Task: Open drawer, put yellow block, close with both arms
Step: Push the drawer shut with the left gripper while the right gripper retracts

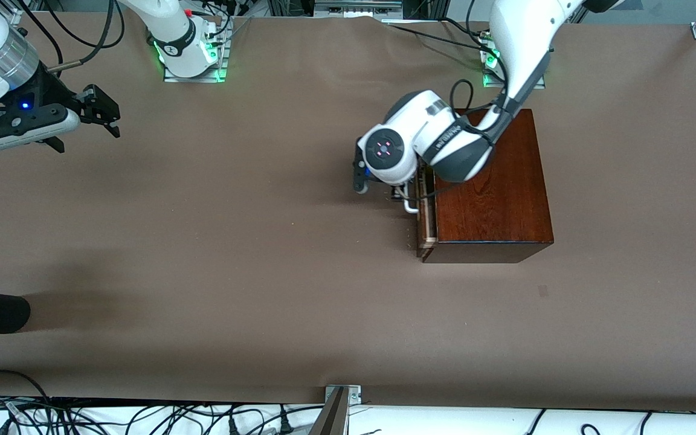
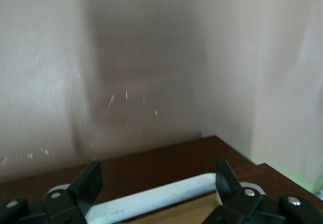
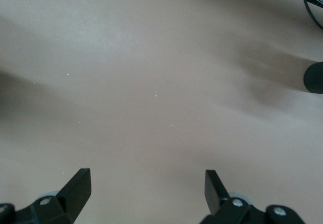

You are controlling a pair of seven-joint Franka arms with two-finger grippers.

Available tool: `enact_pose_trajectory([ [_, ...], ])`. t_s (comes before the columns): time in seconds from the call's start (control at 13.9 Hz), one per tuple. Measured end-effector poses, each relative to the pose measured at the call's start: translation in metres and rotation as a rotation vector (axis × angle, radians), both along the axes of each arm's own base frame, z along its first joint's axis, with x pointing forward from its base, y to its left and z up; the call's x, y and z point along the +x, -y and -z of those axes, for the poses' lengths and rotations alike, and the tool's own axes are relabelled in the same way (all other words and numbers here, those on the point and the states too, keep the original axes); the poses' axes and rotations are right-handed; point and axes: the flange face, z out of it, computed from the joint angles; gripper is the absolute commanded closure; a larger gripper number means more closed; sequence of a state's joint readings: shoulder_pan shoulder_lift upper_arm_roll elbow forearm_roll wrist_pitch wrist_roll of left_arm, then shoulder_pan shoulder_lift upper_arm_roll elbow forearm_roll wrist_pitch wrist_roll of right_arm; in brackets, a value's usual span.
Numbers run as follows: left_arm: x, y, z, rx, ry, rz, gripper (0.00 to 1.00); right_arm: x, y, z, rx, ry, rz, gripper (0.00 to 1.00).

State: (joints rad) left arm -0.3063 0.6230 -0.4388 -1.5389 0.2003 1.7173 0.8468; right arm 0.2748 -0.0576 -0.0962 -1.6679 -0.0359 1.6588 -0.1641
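We are seeing the left gripper point(image 2: 156, 183) spread around the drawer's point(image 1: 426, 208) white handle point(image 2: 151, 200) | wooden box point(image 1: 492, 193) sitting toward the left arm's end | right gripper point(image 3: 146, 183) hanging spread over bare tabletop point(image 1: 233, 241) near its corner, waiting.

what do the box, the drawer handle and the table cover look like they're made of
Box: dark reddish-brown wood, polished; grain and a soft sheen show on its top.
Drawer handle: white bar, smooth; probably plastic or painted metal, cannot tell which.
Table cover: smooth brown sheet, cannot tell which material; soft sheen, blurred reflections.
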Motion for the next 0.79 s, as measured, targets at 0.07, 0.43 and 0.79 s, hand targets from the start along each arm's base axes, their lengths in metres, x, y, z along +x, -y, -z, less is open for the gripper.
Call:
enact_pose_trajectory([
  [0.07, 0.003, -0.007, 0.000, 0.006, -0.008, -0.006, 0.00, 0.000, 0.000, 0.000, 0.000, 0.000, 0.001, 0.00],
  [0.43, 0.005, -0.013, -0.006, 0.014, -0.010, -0.013, 0.00, 0.000, 0.001, 0.000, 0.000, -0.002, 0.005, 0.00],
  [0.79, 0.014, -0.022, -0.103, -0.010, 0.160, -0.124, 0.00, 0.001, 0.010, 0.001, 0.001, -0.006, 0.030, 0.00],
])
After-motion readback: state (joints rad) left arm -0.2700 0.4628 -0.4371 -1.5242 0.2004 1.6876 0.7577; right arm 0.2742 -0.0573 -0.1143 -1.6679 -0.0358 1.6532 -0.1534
